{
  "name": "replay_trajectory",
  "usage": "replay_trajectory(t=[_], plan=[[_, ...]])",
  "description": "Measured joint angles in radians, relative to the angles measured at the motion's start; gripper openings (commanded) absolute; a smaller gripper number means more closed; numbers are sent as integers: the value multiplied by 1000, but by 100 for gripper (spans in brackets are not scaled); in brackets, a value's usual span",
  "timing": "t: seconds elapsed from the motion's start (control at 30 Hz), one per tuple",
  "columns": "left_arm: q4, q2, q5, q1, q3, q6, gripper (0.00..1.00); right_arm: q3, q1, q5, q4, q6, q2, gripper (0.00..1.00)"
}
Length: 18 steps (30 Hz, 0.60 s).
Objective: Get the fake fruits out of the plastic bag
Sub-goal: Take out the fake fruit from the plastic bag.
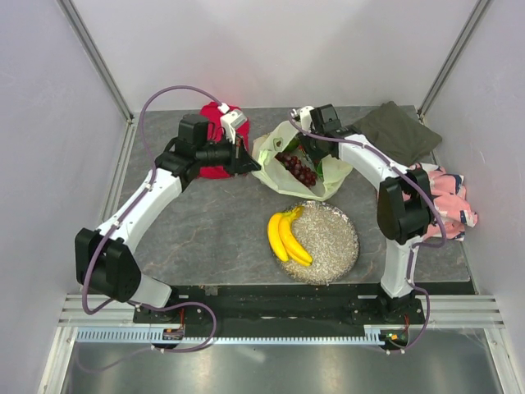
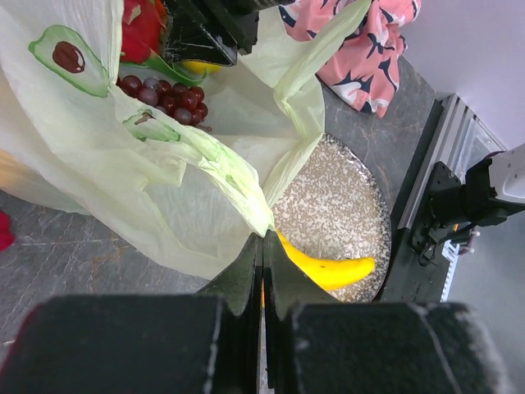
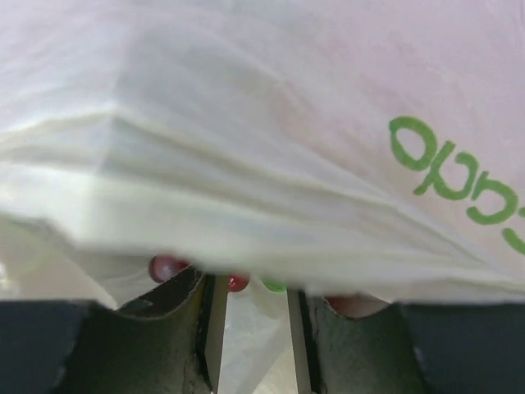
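The plastic bag [image 1: 283, 139], pale green and crinkly, lies open at the back centre. My left gripper [image 1: 250, 162] is shut on its left handle [image 2: 246, 185], pinched at the tips [image 2: 264, 236]. Dark grapes [image 2: 168, 94] and a red dragon fruit [image 2: 139, 29] lie inside. My right gripper [image 1: 312, 148] reaches into the bag from the right. In the right wrist view its jaws stand apart [image 3: 253, 283], the tips hidden under a fold of the bag [image 3: 262, 148]; small red and green bits show there. A yellow banana bunch [image 1: 287, 238] lies on the round dish [image 1: 336, 246].
A red cloth [image 1: 215, 139] lies behind the left gripper. An olive cloth [image 1: 398, 131] is at the back right and a pink patterned cloth [image 1: 451, 201] at the right edge. The speckled dish sits just in front of the bag.
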Motion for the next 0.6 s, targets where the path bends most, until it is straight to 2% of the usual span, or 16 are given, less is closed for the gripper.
replay_trajectory(t=[0.47, 0.57, 0.6], plan=[[2, 40, 0, 0, 30, 0, 2, 1, -2, 60, -10, 26, 128, 38], [2, 42, -1, 0, 33, 0, 2, 22, -2, 94, -6, 26, 168, 26], [2, 43, -1, 0, 34, 0, 2, 26, -2, 106, -5, 23, 179, 13]])
